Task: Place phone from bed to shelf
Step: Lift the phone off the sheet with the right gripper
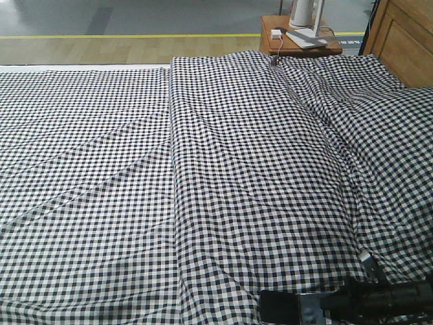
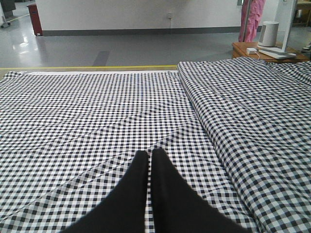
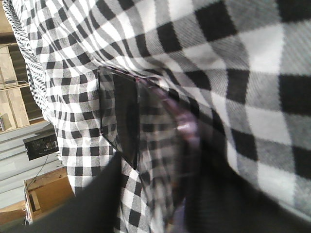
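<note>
Thin glossy black rectangular phone lies flat on the black-and-white gingham bed, at the near edge, right of centre. The right gripper is low at the phone's right end. In the right wrist view the phone mirrors the check fabric and its pinkish metallic edge shows. The right gripper has one dark finger on each side of the slab, so it is parted about the phone's width, but I cannot tell whether the pads are actually clamping or only bracketing it. The left gripper hangs above the left half of the bed, fingers pressed together with only a hairline gap and nothing between them. A raised fold runs near-to-far down the middle of the bed. At the far right there is a brown wooden bedside table with white items on top, and a light wooden headboard beside it.
</note>
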### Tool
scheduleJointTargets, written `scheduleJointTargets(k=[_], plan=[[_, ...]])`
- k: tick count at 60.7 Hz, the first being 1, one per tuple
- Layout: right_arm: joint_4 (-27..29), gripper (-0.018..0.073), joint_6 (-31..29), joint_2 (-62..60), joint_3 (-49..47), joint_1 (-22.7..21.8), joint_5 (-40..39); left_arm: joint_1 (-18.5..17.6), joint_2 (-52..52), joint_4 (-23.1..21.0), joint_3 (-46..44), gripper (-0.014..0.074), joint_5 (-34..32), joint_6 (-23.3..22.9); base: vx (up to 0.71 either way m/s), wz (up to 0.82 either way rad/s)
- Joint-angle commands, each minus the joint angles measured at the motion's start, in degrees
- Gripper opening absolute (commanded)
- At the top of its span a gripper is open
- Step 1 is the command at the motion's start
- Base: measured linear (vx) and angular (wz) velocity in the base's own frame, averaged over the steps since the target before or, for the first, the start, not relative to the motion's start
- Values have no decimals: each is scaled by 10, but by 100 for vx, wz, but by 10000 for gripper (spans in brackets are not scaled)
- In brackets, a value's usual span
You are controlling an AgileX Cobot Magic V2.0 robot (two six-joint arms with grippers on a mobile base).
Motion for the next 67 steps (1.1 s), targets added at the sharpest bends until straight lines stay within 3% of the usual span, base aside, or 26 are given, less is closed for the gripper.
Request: scheduleJointTargets(k=[1, 6, 58, 67], plan=[[3, 80, -11, -26, -1, 0, 48, -2, -4, -5, 2, 1, -42, -2, 0, 0], [3, -15, -11, -26, -1, 0, 48, -2, -4, -5, 2, 1, -42, -2, 0, 0], [-3, -4, -13, -103, -1, 0, 163, -2, -4, -5, 2, 1, -42, -2, 0, 0], [-17, -4, 12, -132, 1, 0, 163, -2, -4, -5, 2, 1, -42, -2, 0, 0]])
